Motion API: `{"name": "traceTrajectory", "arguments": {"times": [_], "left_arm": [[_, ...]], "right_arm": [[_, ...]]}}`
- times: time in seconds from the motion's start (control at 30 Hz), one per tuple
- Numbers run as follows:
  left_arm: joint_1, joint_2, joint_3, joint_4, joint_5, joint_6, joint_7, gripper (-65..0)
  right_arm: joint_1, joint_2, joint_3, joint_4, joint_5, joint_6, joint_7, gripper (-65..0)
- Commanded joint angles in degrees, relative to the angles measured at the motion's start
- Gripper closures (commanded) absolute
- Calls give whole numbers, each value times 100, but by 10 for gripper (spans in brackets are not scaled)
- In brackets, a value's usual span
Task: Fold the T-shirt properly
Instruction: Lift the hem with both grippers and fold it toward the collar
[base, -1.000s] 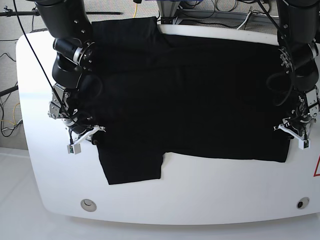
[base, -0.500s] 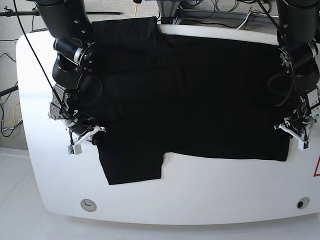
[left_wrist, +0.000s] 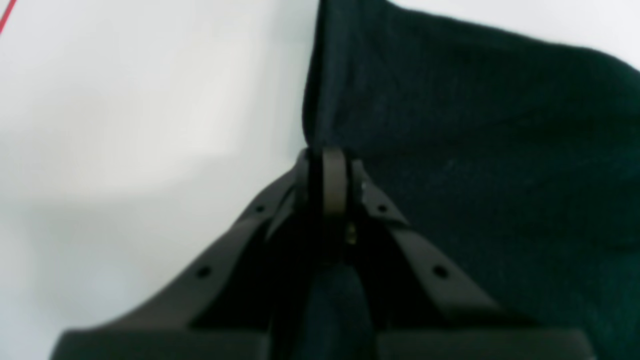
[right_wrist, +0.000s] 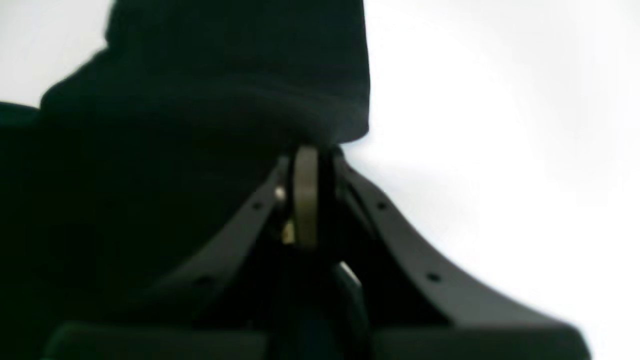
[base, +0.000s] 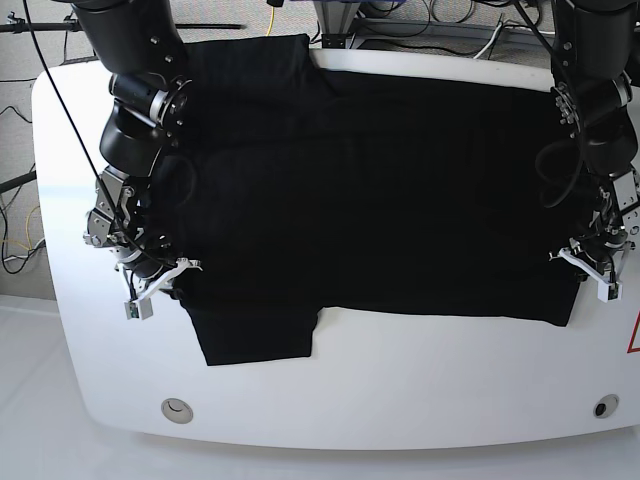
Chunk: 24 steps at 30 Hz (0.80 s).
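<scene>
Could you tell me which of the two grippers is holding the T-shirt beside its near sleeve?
The right gripper, on the base view's left: the T-shirt has its near sleeve just beside it.

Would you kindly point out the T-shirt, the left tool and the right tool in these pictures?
T-shirt (base: 380, 190): base view, middle of the black cloth.
Left tool (left_wrist: 327, 160): left wrist view, closed tips on the cloth edge.
Right tool (right_wrist: 307, 152): right wrist view, closed tips at the cloth.
</scene>
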Motion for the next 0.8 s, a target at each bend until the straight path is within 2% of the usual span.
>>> {"name": "traceTrajectory", "arguments": {"times": [0.0, 0.5, 0.77], "left_arm": [[-112, -157, -12, 446, -176, 37, -201, 0], [156, -194, 21, 1206, -273, 20, 95, 0], [573, -160, -32, 1854, -578, -26, 265, 0]], "right_arm": [[150, 104, -5, 349, 164, -7, 120, -3], [-165, 75, -120, 1397, 510, -7, -286, 0], [-650, 58, -185, 2470, 818, -7, -945, -3]]}}
